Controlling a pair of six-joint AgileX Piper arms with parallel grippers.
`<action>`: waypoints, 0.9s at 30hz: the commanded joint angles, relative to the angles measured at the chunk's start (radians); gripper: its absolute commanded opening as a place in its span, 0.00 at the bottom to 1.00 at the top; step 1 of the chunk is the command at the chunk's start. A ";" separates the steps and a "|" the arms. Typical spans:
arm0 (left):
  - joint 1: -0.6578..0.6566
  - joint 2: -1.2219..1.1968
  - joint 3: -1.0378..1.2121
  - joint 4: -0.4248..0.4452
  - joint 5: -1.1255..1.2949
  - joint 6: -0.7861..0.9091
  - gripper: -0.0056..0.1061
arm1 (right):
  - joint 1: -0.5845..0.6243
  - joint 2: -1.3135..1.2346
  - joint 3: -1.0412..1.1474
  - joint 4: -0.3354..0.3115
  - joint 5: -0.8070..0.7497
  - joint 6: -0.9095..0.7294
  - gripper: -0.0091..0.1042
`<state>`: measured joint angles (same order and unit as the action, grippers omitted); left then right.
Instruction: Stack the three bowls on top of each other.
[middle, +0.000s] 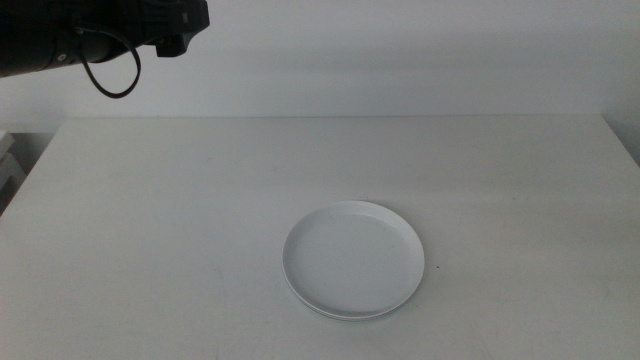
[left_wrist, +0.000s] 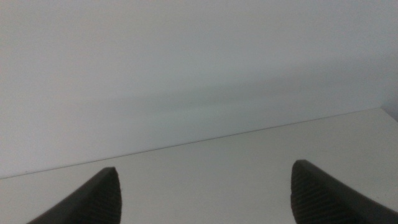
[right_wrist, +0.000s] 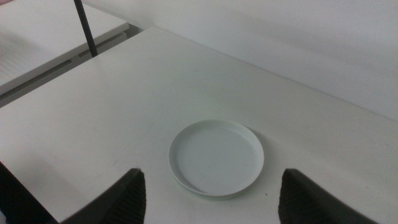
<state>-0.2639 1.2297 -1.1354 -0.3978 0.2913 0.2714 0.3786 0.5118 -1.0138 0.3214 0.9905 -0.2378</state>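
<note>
One pale whitish bowl (middle: 352, 258) lies right way up on the white table (middle: 150, 220), a little right of the middle and near the front. A second rim shows just under its front edge, so it rests on at least one other bowl; I cannot tell the colours beneath. The same bowl shows in the right wrist view (right_wrist: 216, 157). My left arm (middle: 150, 25) is raised high at the far left, away from the bowls. My left gripper (left_wrist: 205, 177) is open and empty, facing the wall. My right gripper (right_wrist: 212, 177) is open and empty, held well above the bowls.
The table's back edge (middle: 330, 117) meets a plain wall. A lower white surface (right_wrist: 37, 31) and a dark pole (right_wrist: 84, 28) stand beyond the table's left side. A tiny dark speck (middle: 437, 268) lies right of the bowls.
</note>
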 joint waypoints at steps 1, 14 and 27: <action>-0.001 -0.033 -0.026 -0.020 -0.079 -0.006 0.86 | -0.005 0.010 -0.012 0.007 -0.066 -0.005 0.57; -0.001 -0.053 -0.022 -0.018 -0.172 -0.006 0.86 | -0.005 0.014 0.070 -0.181 -0.256 -0.005 0.57; -0.001 -0.446 0.440 0.058 -0.313 -0.006 0.86 | -0.109 0.040 0.423 -0.256 -0.941 -0.005 0.57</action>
<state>-0.2639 0.8567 -0.7324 -0.3583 0.0544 0.2714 0.3034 0.5475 -0.5991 0.0398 0.1411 -0.2378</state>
